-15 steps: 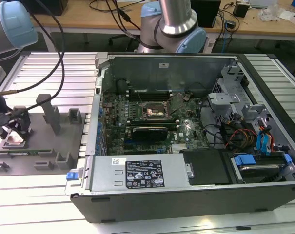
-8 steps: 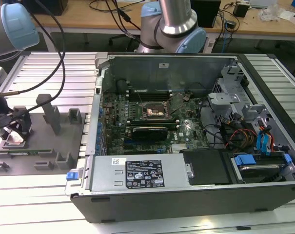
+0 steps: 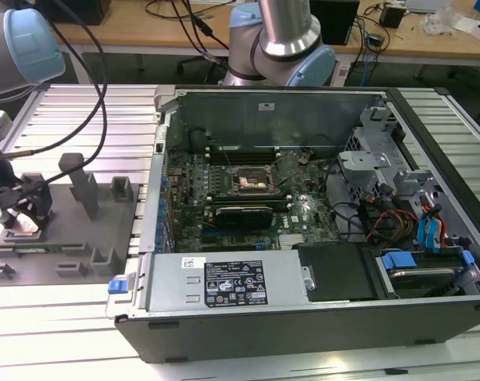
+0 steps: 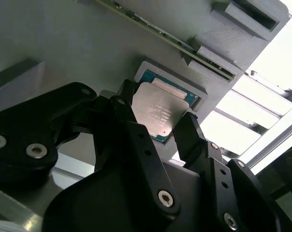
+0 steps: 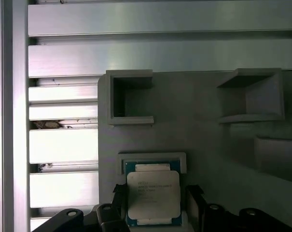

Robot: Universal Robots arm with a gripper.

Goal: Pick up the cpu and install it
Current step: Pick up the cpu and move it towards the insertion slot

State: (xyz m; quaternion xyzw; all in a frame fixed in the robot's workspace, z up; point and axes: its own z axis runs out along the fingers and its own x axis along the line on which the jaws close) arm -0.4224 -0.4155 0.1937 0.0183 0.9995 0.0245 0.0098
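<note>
The cpu (image 5: 153, 197), a flat square chip with a pale silver top and a blue-green rim, lies in a grey pocket of the fixture plate (image 3: 65, 230) at the exterior view's left. My gripper (image 3: 21, 213) is down at that pocket. In both wrist views its black fingers (image 4: 189, 133) sit on two opposite sides of the cpu (image 4: 158, 111), open around it. The chip still looks level in its pocket. The dark square socket (image 3: 247, 181) with a metal frame lies open on the motherboard inside the computer case.
Grey fixture blocks (image 3: 85, 186) and a long memory-stick holder (image 3: 41, 248) stand around the pocket. The open computer case (image 3: 303, 317) rises at the exterior view's right, with a power supply (image 3: 228, 282), cables and drive bays (image 3: 414, 238). A second arm's base (image 3: 283, 40) stands behind the case.
</note>
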